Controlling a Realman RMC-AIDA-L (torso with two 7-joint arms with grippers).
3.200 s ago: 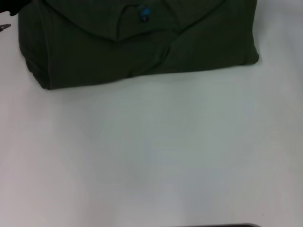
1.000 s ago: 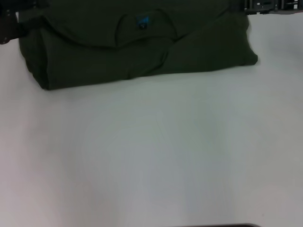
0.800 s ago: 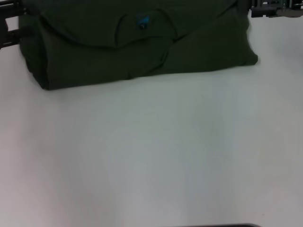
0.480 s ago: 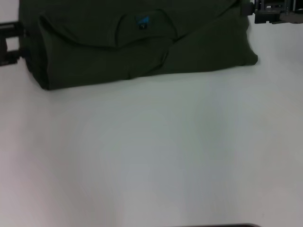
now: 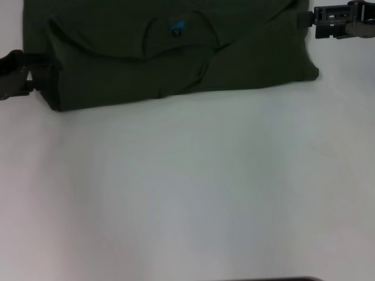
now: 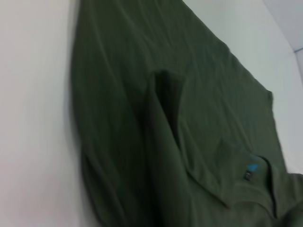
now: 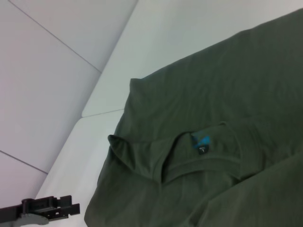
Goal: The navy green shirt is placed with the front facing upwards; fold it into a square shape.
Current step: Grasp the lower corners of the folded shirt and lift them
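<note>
The folded shirt [image 5: 170, 58] lies at the far side of the white bench [image 5: 193, 193], its blue label [image 5: 176, 27] facing up. The left gripper [image 5: 17, 73] touches its left edge. The right gripper [image 5: 328, 22] is beside its right edge.

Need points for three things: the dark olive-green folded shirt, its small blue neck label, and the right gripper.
dark olive-green folded shirt [image 5: 246, 55]: head view, on the folded body right of the collar.
small blue neck label [image 5: 176, 26]: head view, on the label inside the collar.
right gripper [image 5: 312, 17]: head view, at its tip by the shirt's right edge.
</note>
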